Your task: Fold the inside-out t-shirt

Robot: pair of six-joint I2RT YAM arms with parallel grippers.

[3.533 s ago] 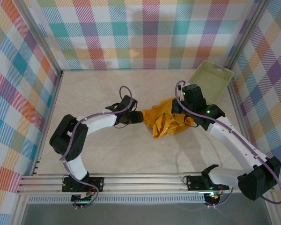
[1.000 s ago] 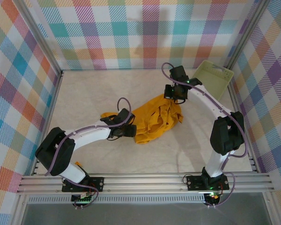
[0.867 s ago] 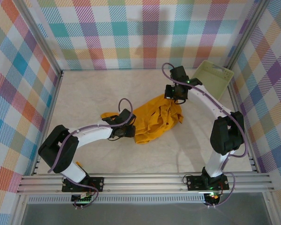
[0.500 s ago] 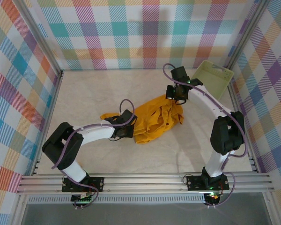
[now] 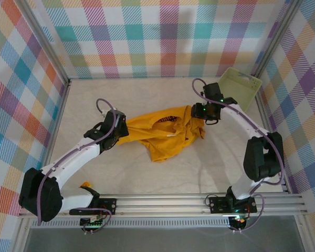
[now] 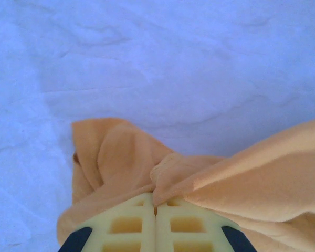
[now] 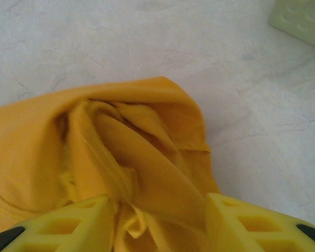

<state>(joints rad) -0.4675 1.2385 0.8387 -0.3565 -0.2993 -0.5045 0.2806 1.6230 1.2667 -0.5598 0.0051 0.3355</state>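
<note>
The inside-out t-shirt [image 5: 165,134], mustard-orange, lies crumpled and stretched sideways in the middle of the table. My left gripper [image 5: 119,132] is shut on its left edge. In the left wrist view the pale fingers [image 6: 121,226] press together with a fold of the t-shirt [image 6: 252,173] pinched at the left gripper's tips [image 6: 156,202]. At the cloth's right end my right gripper [image 5: 200,112] stands open. In the right wrist view the yellow fingers [image 7: 84,215] are wide apart, with bunched folds of the t-shirt [image 7: 142,152] lying loose inside the right gripper [image 7: 160,212].
A pale green basket [image 5: 236,92] stands at the back right corner, its edge also in the right wrist view [image 7: 304,18]. Plaid walls close in three sides. A metal rail [image 5: 157,202] runs along the front. Bare tabletop [image 5: 94,100] lies left and behind the shirt.
My left gripper shut on the shirt's left edge and pulled it left and back, stretching the cloth out. My right gripper opened, let go of the right end, and shifted slightly right.
</note>
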